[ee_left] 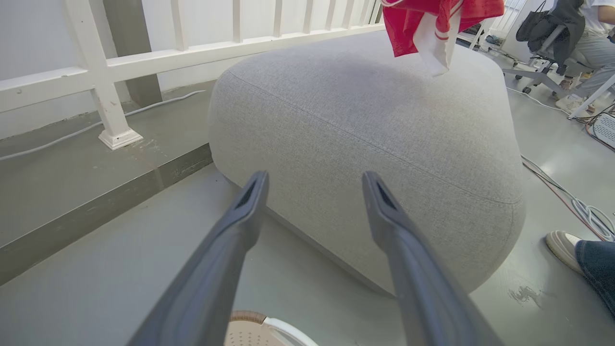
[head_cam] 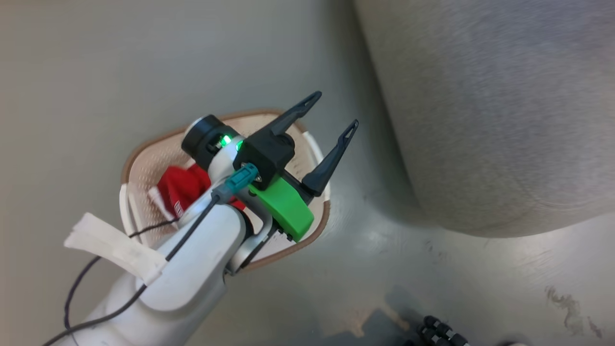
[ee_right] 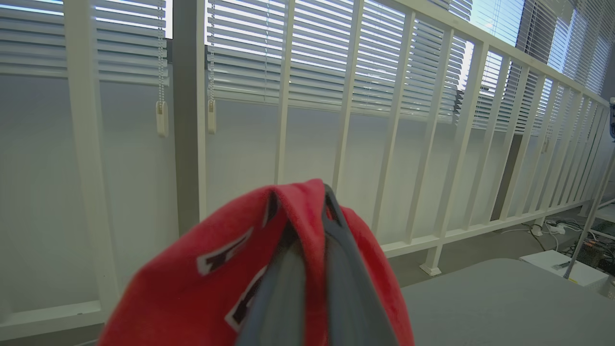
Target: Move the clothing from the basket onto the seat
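While pinching one red garment between right jaws pressed together, hangs it above the seat; contact with the cushion not tellable. Holds left jaws wide apart and empty over the basket, which stands on the floor just beside the seat. Leaves more red clothing in the basket bottom. Likely hazards, by judgement: letting go too near the rounded edge, sending the trailing white-trimmed hem off to the floor; snagging cloth on a fingertip at release; lowering the left jaws onto the brown rim and tipping the basket; crowding the person's shoe near the seat.
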Motion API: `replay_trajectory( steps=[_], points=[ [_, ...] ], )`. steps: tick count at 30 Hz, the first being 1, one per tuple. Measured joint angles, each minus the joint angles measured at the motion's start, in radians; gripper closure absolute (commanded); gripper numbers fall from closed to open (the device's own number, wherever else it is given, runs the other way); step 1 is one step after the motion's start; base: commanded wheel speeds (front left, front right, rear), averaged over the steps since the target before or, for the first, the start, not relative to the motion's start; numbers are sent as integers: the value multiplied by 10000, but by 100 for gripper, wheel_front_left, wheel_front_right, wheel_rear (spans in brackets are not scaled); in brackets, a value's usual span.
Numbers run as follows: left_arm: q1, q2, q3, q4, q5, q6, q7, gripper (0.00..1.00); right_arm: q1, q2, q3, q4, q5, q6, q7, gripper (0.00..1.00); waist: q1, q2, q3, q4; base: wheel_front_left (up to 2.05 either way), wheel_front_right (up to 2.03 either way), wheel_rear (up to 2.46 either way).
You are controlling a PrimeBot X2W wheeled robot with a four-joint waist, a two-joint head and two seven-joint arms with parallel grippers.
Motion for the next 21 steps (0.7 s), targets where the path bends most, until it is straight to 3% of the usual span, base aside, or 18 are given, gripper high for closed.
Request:
replay_trajectory(
  steps=[9,16,21],
  points=[
    [-175,606,249,-485,174,107,470,0,-315,58,-309,1095,211,-261,52,100,0,0,1329,575,0,0,0],
    [-304,911,357,-619,370,182,608,0,-276,978,50,2004,288,-261,-268,100,0,0,2063,588,0,0,0],
    [-305,940,416,-696,366,182,616,0,113,1078,313,2840,270,-249,-79,100,-1,0,2255,438,0,0,0]
  ],
)
